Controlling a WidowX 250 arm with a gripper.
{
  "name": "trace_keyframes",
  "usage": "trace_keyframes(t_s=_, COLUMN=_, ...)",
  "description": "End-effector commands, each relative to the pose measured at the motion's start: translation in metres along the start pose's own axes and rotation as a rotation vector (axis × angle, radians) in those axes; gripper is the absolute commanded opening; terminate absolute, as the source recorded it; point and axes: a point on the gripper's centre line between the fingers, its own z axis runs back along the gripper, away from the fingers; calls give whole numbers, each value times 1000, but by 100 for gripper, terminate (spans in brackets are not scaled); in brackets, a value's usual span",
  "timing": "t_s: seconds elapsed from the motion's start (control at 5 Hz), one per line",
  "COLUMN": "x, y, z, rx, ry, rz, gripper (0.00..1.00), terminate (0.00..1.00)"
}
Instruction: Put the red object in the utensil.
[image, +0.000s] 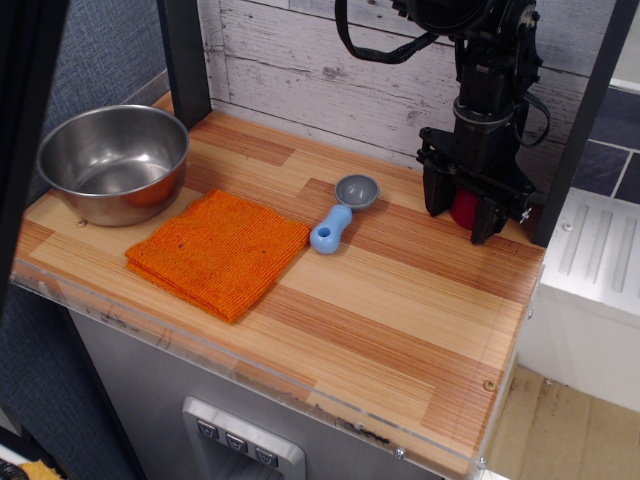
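Observation:
The red object (462, 207) stands on the wooden counter at the back right, mostly hidden; only a strip of dark red shows between the fingers. My gripper (461, 208) is lowered over it, with one black finger on each side and the fingertips (436, 200) close to the counter. I cannot tell whether the fingers press on it. The utensil, a large shiny steel bowl (113, 160), sits empty at the far left end of the counter, far from the gripper.
A folded orange cloth (220, 252) lies in front of the bowl. A small grey scoop with a blue handle (342, 211) lies mid-counter, left of the gripper. A white plank wall (330, 60) runs behind, with dark posts at the left (185, 60) and right (580, 120).

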Motion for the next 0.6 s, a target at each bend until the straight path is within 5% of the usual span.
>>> trace_keyframes(t_s=0.0, x=5, y=4, z=51, rx=-12, ry=-142, rz=31, gripper=0, terminate=0)
trace_keyframes(t_s=0.4, x=-31, y=42, z=122, rx=26, ry=-190, rz=98, gripper=0, terminate=0)
